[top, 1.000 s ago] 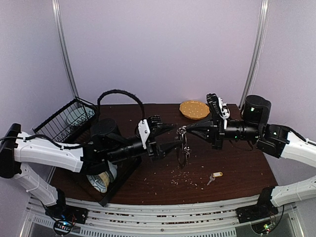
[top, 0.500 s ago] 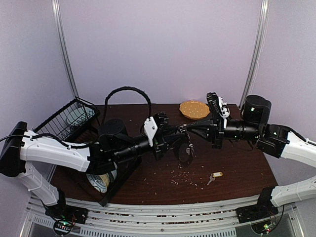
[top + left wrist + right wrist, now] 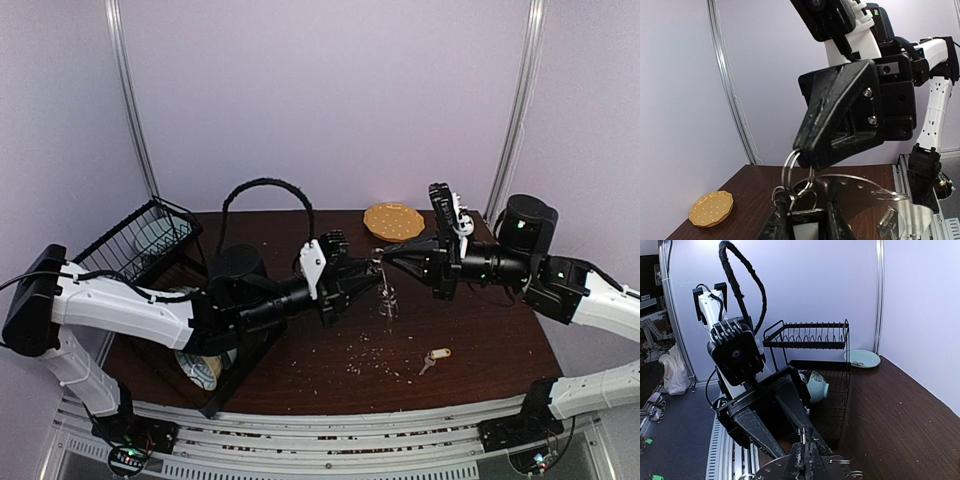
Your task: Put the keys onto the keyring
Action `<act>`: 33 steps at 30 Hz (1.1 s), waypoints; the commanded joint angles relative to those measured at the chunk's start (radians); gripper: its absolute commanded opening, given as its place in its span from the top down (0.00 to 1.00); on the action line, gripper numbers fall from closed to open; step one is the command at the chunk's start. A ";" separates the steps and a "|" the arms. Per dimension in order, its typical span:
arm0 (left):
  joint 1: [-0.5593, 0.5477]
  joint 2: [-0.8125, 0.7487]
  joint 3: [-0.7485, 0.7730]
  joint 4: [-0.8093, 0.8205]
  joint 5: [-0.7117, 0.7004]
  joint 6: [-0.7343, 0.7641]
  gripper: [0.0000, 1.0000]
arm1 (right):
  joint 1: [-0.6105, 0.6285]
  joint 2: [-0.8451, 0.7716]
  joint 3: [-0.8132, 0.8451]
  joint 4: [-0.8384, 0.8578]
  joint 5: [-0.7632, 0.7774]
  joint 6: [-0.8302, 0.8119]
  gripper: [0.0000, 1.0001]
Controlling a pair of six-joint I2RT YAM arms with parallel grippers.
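My right gripper (image 3: 381, 259) is shut on a thin silver ring of the keyring (image 3: 387, 299), which hangs from it above the table. In the left wrist view its black fingers (image 3: 840, 120) pinch the ring, and the big beaded loop (image 3: 867, 179) arcs below. My left gripper (image 3: 362, 275) meets it tip to tip. Its fingers (image 3: 776, 224) sit either side of a key's black-and-white tag (image 3: 805, 231) and grip it. In the right wrist view my right gripper (image 3: 807, 454) is shut, with the left fingers (image 3: 759, 430) just beyond. The yellow-tagged key (image 3: 433, 358) lies on the table.
A round yellow-tan dotted disc (image 3: 393, 221) lies at the back of the table. A black wire dish rack (image 3: 140, 245) with a plate and a bowl stands at the left. Crumbs are scattered on the table in front of the grippers.
My left arm has reached rightward to the hanging keyring and its open fingers have closed in on the bunch. The right gripper and keyring have shifted slightly right.
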 commanded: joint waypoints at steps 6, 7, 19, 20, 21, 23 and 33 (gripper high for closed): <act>0.001 0.021 0.002 0.035 0.170 -0.033 0.59 | -0.003 -0.021 0.000 0.131 -0.025 0.022 1.00; 0.002 0.001 -0.015 0.050 0.168 -0.028 0.53 | -0.004 -0.022 0.002 0.121 -0.020 0.018 1.00; 0.028 -0.205 -0.135 -0.090 0.093 0.101 0.26 | -0.014 -0.034 0.017 0.041 0.013 -0.022 1.00; 0.029 -0.219 -0.135 -0.100 0.078 0.109 0.25 | -0.014 -0.029 0.022 0.032 0.024 -0.026 1.00; 0.031 -0.228 -0.134 -0.110 0.061 0.119 0.25 | -0.014 -0.023 0.028 0.023 0.042 -0.026 1.00; 0.035 -0.245 -0.144 -0.114 0.030 0.132 0.25 | -0.016 -0.014 0.041 0.001 0.075 -0.027 1.00; 0.083 -0.188 -0.133 -0.120 -0.137 0.019 0.24 | -0.086 0.051 0.066 -0.186 0.445 0.032 1.00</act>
